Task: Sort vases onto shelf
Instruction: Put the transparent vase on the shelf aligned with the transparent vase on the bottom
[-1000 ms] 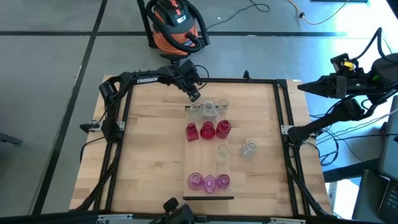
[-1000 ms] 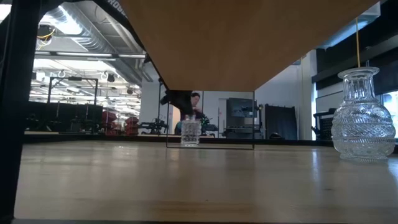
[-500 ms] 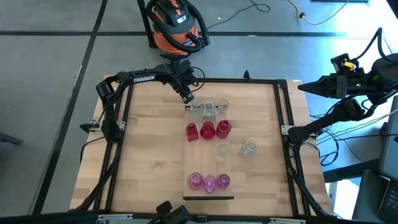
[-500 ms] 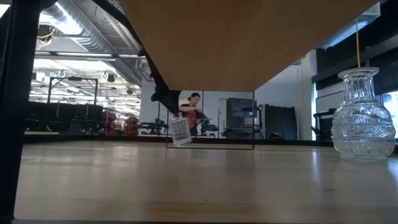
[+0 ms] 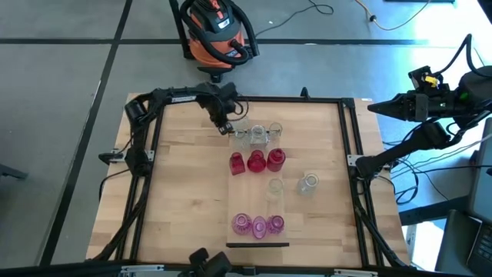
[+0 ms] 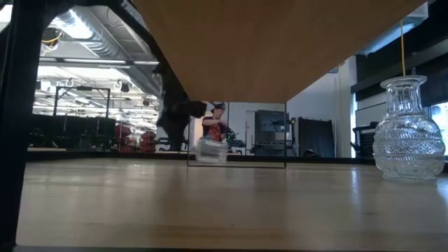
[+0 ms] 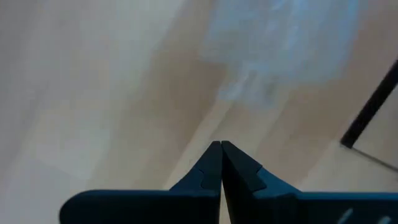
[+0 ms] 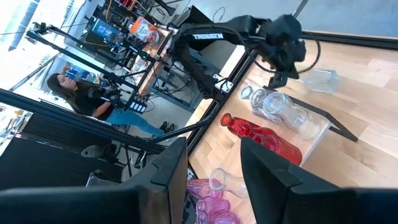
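The shelf [image 5: 247, 192], a pale plank, lies along the table's middle. On it stand clear vases [image 5: 260, 135] at the far end, red vases [image 5: 256, 161] in front of them, a lone clear vase [image 5: 275, 187], and pink vases [image 5: 259, 225] at the near end. One clear vase [image 8: 320, 81] lies on its side by the shelf's far left corner, blurred in the low view [image 6: 212, 149]. My left gripper [image 5: 225, 127] is shut and points down just left of it, and the left wrist view [image 7: 221, 144] shows a gap between them. My right gripper [image 8: 214, 168] hangs open, raised, off the table's right edge.
Another clear vase [image 5: 308, 183] stands on the tabletop right of the shelf, large in the low view [image 6: 409, 129]. An orange vacuum [image 5: 217, 31] sits on the floor beyond the far edge. A person [image 8: 68, 93] is in the room behind. Bare wood [image 5: 184, 200] lies left of the shelf.
My left gripper, still shut, has moved toward the table's left and a little nearer, tipping to point more steeply down. The clear vase at the shelf's far left corner stood upright, then leaned, and now lies on its side.
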`<state>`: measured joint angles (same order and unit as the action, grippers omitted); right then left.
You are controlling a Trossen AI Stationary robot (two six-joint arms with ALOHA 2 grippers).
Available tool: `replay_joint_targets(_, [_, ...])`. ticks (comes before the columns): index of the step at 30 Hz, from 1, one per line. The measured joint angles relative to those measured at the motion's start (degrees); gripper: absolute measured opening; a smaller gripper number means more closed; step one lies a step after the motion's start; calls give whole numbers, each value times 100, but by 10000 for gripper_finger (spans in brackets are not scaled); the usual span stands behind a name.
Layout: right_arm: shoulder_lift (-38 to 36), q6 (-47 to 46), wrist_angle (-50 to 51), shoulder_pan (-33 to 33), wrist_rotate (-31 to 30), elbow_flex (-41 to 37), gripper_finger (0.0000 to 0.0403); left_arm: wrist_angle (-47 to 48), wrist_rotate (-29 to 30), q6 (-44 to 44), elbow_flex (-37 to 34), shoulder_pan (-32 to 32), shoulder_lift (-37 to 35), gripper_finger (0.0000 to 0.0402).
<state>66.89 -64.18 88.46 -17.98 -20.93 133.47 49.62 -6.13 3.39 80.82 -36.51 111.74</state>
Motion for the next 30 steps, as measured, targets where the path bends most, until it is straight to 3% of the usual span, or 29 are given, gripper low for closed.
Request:
replay_joint_targets(9, [2,0,0,0,0,-2,131,-170,230,65,4,-9,-99,0])
replay_joint_targets(14, [2,1,-2,0,0,-1,131,-224,-116,590,23,-156,-355,0])
replay_joint_targets(16, [1,0,-2,-1,0,-2,131,-105,-511,957,-109,-300,-491,0])
replay_joint_targets(19, [2,0,-1,0,1,-1,131,-431,-1911,1372,-778,-660,-843,0])
replay_joint_targets(21, [2,2,-2,0,0,-2,131,-912,-2487,1425,-1501,-884,-1076,0])
replay_joint_targets(26, [2,0,0,-2,0,-2,131,-2860,-2726,1668,-3113,-1210,-2019,0])
replay_joint_targets(30, [1,0,-2,-1,0,-1,131,-4480,-2996,1644,-3943,-1053,-2554,0])
